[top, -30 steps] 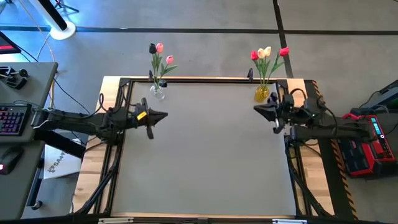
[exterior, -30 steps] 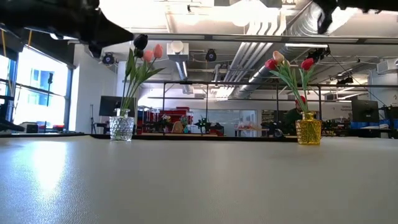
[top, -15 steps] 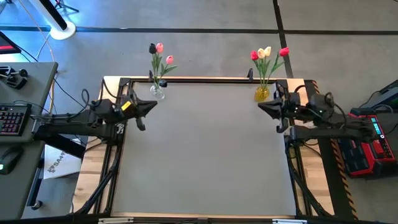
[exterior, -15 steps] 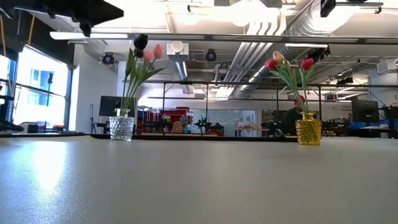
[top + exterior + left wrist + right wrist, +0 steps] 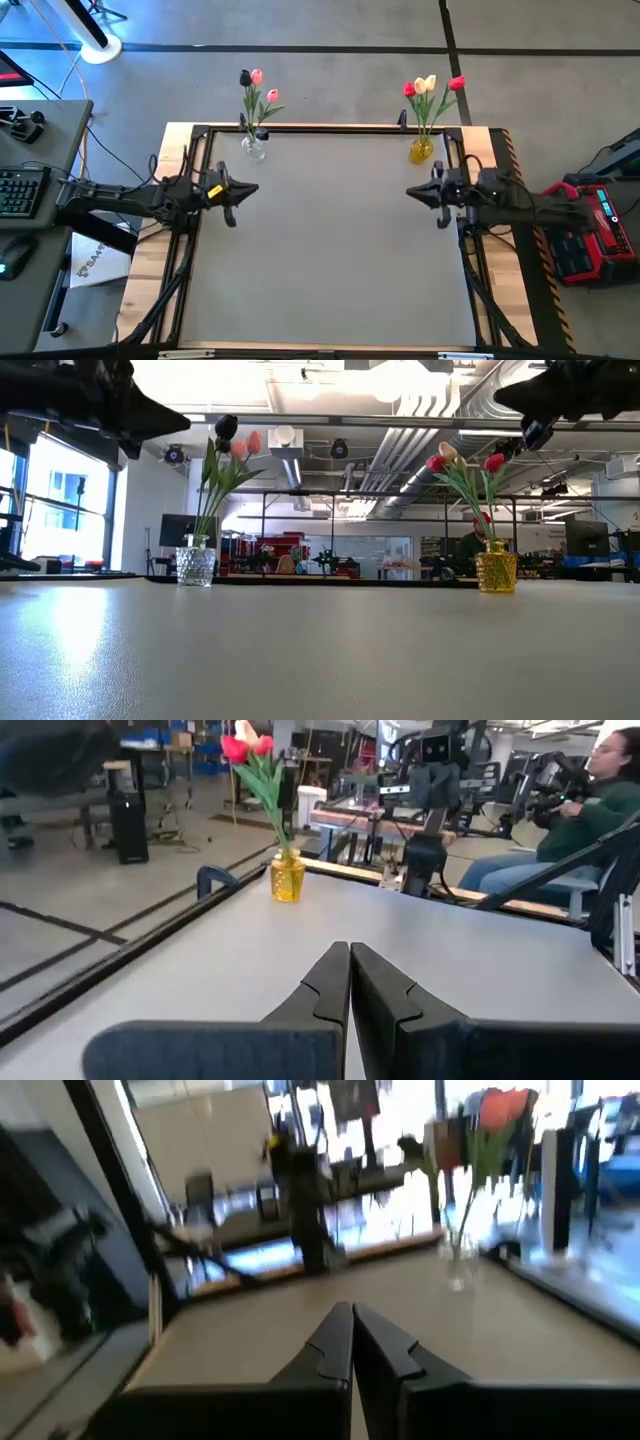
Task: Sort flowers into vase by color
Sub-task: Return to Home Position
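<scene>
The grey table fills my overhead feed, and along its top edge stand the near-black and pink flowers in the clear vase at upper left, and the red and cream flowers in the yellow vase at upper right. I see the left gripper at mid-left and the right gripper at mid-right, both above the table, each with its fingers pressed together and holding nothing.

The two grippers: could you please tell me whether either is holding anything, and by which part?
Nothing is held. The left gripper and right gripper are both shut and empty; the flowers stand in the clear vase and the yellow vase.
</scene>
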`<move>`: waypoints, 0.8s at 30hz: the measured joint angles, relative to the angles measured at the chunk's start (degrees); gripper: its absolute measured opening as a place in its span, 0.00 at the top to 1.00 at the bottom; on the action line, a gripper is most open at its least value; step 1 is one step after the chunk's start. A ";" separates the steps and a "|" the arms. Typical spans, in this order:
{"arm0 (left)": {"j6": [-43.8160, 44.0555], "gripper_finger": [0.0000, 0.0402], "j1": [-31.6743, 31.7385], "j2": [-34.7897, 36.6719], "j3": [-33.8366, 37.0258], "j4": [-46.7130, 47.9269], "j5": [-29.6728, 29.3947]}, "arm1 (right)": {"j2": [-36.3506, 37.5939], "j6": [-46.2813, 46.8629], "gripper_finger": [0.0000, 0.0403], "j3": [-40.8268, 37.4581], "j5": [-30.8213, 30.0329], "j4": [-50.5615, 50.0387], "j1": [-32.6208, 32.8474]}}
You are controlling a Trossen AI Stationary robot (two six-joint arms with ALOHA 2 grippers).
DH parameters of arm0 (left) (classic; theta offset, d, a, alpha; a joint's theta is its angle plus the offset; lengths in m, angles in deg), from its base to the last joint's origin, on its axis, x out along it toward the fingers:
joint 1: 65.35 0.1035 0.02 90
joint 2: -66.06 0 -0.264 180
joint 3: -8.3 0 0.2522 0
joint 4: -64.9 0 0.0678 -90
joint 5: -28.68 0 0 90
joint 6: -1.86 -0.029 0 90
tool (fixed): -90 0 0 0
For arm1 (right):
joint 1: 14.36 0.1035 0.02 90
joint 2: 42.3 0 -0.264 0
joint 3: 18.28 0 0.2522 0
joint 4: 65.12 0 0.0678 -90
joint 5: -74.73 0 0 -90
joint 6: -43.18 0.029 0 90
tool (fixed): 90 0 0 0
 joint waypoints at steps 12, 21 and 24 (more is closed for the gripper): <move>-5.84 1.00 -0.23 14.07 -0.10 6.76 -3.75 | 11.96 -8.09 1.00 4.17 -6.49 -7.07 -2.48; -0.41 1.00 -0.53 21.16 0.50 20.86 -3.40 | 14.02 -5.54 1.00 1.40 -3.33 -10.20 -3.17; -0.35 1.00 -1.20 20.94 3.79 14.51 -1.83 | 14.06 -3.68 1.00 -3.28 -1.96 -3.91 -3.15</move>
